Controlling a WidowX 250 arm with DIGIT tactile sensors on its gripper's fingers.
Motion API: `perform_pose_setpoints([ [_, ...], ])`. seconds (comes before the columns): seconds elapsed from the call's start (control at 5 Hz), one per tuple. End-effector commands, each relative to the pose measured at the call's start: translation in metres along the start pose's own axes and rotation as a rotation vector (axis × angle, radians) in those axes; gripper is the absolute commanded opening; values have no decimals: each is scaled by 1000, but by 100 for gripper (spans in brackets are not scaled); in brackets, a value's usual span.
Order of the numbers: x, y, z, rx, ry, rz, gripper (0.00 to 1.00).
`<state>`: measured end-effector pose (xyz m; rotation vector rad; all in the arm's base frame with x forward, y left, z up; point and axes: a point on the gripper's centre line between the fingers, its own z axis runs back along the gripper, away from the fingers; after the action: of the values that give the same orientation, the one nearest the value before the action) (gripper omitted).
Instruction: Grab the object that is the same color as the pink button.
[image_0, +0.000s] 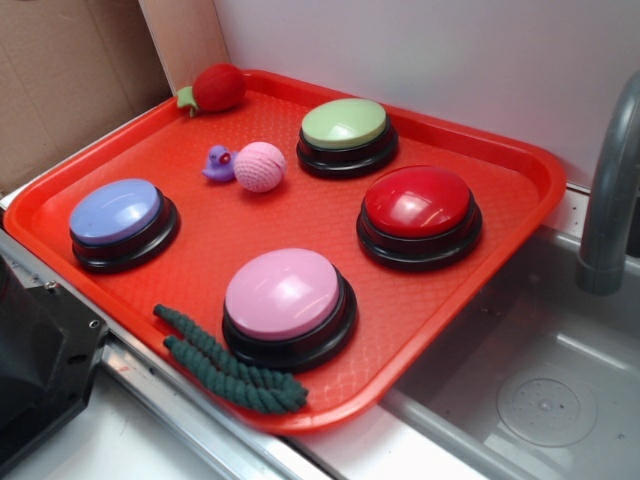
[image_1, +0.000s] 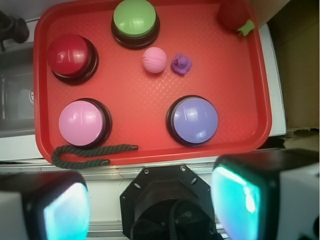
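Twisted green rope (image_0: 235, 362), glossy pink button (image_0: 284, 292), knitted pink ball (image_0: 260, 166)

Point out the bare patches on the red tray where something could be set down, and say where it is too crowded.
The widest bare patch of the red tray lies in its middle, bordered by the pink button, red button, lavender-blue button and pink crocheted ball. A narrower strip runs between the lavender-blue button and the plush strawberry. Crowded: around the ball, purple duck and green button, and beside the dark rope.

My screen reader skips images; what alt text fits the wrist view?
Open gripper hovers above a red tray holding pink, red, green and purple buttons, a small pink ball and a purple duck.
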<state>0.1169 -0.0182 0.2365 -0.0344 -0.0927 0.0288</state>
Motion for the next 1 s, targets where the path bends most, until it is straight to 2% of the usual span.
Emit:
perform_pose_setpoints([
  [0.0,0,0,0,0,0,0,100],
  [0.2,48,-9,-25,46,-33,-9,100],
  [0.4,92,-36,-71,16,-61,-143,100],
  [0.6,106,-35,-115,22,-47,-178,100],
  [0.8,118,-19,-167,-21,7,-209,100],
])
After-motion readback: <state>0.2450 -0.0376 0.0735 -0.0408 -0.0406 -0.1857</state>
